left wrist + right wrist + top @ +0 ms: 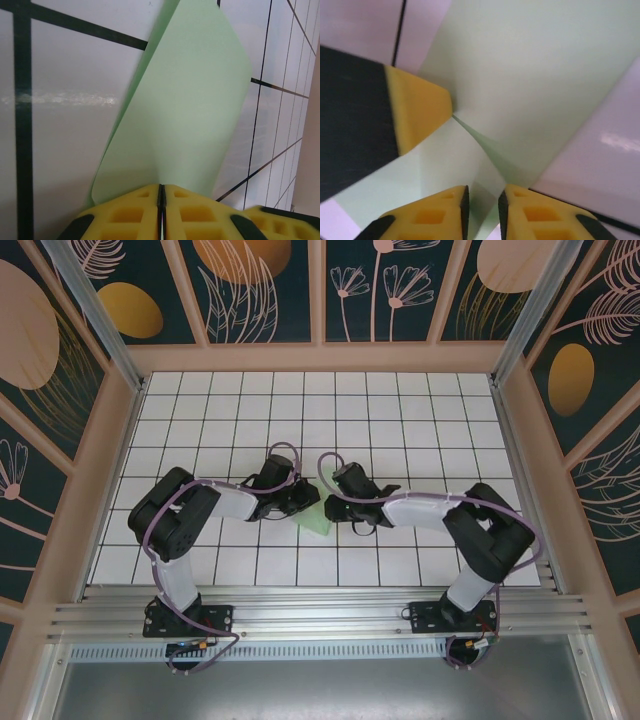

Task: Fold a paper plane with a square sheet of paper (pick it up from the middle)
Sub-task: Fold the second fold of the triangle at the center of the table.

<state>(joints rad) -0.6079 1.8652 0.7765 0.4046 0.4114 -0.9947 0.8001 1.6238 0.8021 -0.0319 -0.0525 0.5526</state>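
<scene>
The pale green square sheet of paper (pixel 316 521) is bent up off the grid table between both grippers, near the middle front. My left gripper (pixel 301 503) is shut on one edge of it; in the left wrist view the sheet (pixel 190 100) fans out from the closed yellow pads (pixel 161 188). My right gripper (pixel 337 508) faces it from the right. In the right wrist view its jaws (pixel 482 199) stand a little apart, with a raised crease of the paper (pixel 530 65) running between them, unpinched. The left gripper's yellow finger (pixel 417 107) touches the sheet there.
The white grid table (pixel 400 410) stretches behind and to both sides of the arms. Wooden walls with patterned panels (pixel 320 350) enclose it. A metal rail (pixel 320 615) with the arm bases runs along the near edge.
</scene>
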